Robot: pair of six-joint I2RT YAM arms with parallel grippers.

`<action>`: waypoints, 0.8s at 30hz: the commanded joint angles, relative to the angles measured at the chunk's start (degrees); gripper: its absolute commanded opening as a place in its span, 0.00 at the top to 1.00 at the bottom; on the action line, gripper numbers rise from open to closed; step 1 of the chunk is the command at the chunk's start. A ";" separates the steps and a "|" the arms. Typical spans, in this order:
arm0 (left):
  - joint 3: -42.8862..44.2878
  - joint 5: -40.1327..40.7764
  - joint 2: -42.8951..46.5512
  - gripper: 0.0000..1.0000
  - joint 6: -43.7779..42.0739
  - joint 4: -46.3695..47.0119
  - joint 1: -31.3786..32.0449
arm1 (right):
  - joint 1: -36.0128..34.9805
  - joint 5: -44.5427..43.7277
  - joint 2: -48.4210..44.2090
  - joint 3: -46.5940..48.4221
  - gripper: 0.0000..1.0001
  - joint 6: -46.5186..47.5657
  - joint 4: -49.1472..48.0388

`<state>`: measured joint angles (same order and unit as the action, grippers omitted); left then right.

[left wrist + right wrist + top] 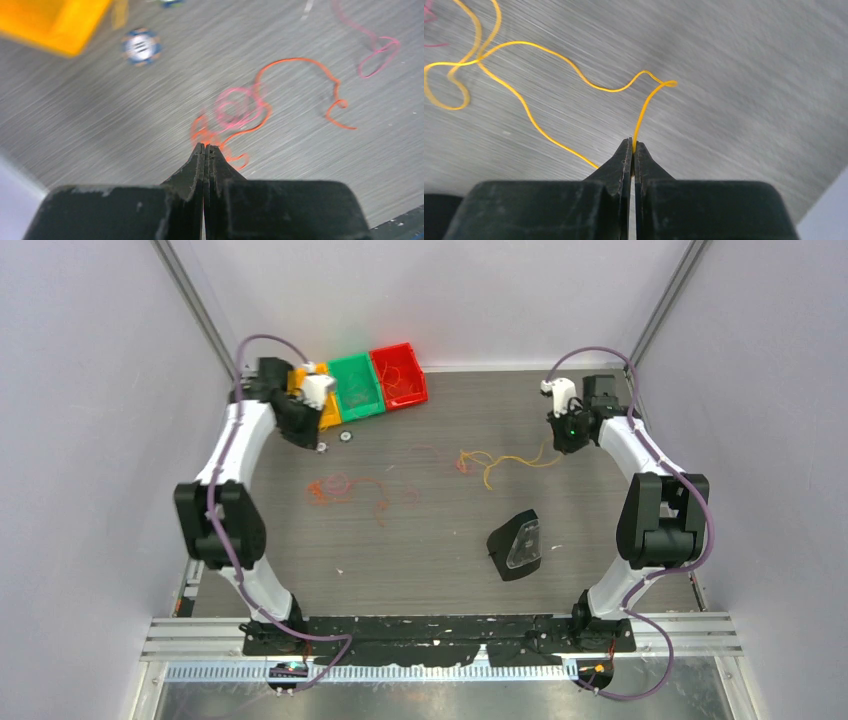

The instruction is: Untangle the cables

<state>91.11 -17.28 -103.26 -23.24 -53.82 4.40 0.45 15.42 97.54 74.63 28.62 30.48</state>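
Cables (261, 99) blurred at left gripper (205, 146)

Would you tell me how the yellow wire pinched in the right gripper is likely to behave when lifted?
Probably floppy: the yellow wire lies in loose loops and kinks. Being so thin, it likely weighs almost nothing. It might slip from the right gripper, whose narrow tips pinch only one short stretch, if the far loops snag.
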 commanded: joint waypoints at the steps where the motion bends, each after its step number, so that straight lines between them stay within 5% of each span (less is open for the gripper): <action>1: -2.16 -7.13 7.70 1.00 -5.19 -1.59 -7.29 | 4.66 -3.30 2.36 -0.33 0.94 6.64 1.29; 3: -2.80 -14.41 8.96 0.95 -5.87 -1.58 -7.25 | 5.30 -1.74 3.22 0.73 0.95 6.29 2.59; 6: -6.07 -18.68 10.46 0.14 -0.33 7.94 -1.25 | 5.07 1.15 3.93 1.77 0.95 4.81 3.29; 7: -6.27 -18.42 10.09 0.02 0.98 10.73 1.34 | 4.80 1.30 4.14 2.17 0.94 4.30 3.32; 15: 15.84 -18.38 -14.13 0.00 29.68 17.72 14.33 | 4.56 2.21 3.98 2.57 0.95 3.69 3.55; 24: 22.04 -18.60 -29.75 0.00 51.78 30.61 18.24 | 4.47 3.58 3.83 5.03 0.95 1.77 4.58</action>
<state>110.30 -35.40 -130.58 16.29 -30.35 21.37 4.91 17.34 102.52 75.99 31.83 34.81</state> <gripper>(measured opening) 0.994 0.071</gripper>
